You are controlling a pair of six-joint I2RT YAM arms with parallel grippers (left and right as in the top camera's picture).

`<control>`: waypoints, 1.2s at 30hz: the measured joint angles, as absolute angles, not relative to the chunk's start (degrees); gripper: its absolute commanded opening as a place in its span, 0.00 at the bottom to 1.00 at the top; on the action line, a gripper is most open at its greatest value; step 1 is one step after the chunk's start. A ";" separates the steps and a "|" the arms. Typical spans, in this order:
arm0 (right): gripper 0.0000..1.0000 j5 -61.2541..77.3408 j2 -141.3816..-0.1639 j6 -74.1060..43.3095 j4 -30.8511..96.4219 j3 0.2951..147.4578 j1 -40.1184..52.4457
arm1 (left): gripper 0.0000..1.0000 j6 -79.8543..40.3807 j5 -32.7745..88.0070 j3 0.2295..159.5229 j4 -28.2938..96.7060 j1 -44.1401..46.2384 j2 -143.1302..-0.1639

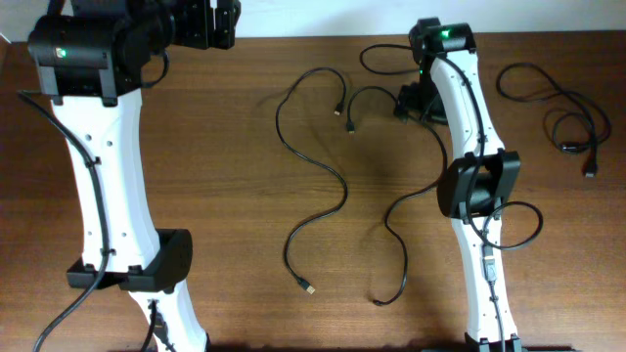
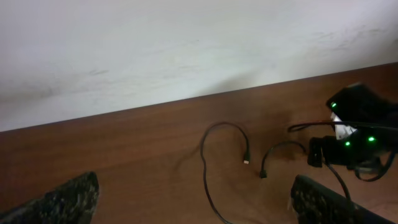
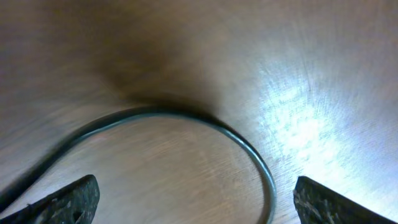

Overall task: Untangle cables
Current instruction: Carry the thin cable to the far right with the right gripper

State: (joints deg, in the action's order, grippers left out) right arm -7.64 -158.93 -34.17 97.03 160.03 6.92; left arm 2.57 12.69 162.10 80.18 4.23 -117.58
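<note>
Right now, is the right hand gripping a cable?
No, the right hand is open, and the cable lies loose on the table.

I am looking at what seems to be a robotics lab bench, not a home. Two white-and-black robot arms, the left arm (image 1: 103, 186) and the right arm (image 1: 469, 108), are reaching across a wood-grain table (image 1: 225, 196), and green status lights are glowing on the right one. A plain white wall (image 2: 186, 43) is running behind the table, and thin black cables (image 1: 318, 186) are lying spread over the wood.
</note>
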 measured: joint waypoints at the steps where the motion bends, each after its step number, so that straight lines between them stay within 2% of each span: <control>1: 0.99 -7.66 -158.93 -36.73 96.66 157.53 6.50 | 0.99 2.57 12.71 162.10 80.18 4.23 -117.58; 4: 0.99 -8.67 -158.45 -38.96 95.70 154.56 5.63 | 0.99 2.57 12.69 162.08 80.23 4.23 -117.58; 11: 0.99 -11.05 -158.17 -26.24 91.92 154.04 5.67 | 0.99 2.57 12.69 162.08 80.25 4.23 -117.58; 15: 0.99 -7.40 -158.08 -5.48 88.79 153.84 5.72 | 0.99 2.57 12.69 162.08 80.27 4.23 -117.58; 18: 0.99 1.65 -158.10 8.88 88.16 153.40 5.72 | 0.99 2.57 12.71 162.08 80.29 4.23 -117.58; 21: 0.98 6.85 -158.01 18.15 86.52 153.42 6.35 | 0.99 2.57 12.71 162.08 80.31 4.23 -117.58; 24: 0.97 9.39 -157.97 22.50 86.52 153.88 8.19 | 0.99 2.57 12.69 162.08 80.34 4.45 -117.58; 31: 0.98 17.74 -157.38 32.40 97.01 166.06 12.21 | 0.99 2.57 12.71 161.66 80.60 4.56 -117.58; 36: 0.98 19.57 -156.90 36.88 95.26 167.26 12.21 | 0.99 3.01 12.69 161.66 80.77 4.56 -117.58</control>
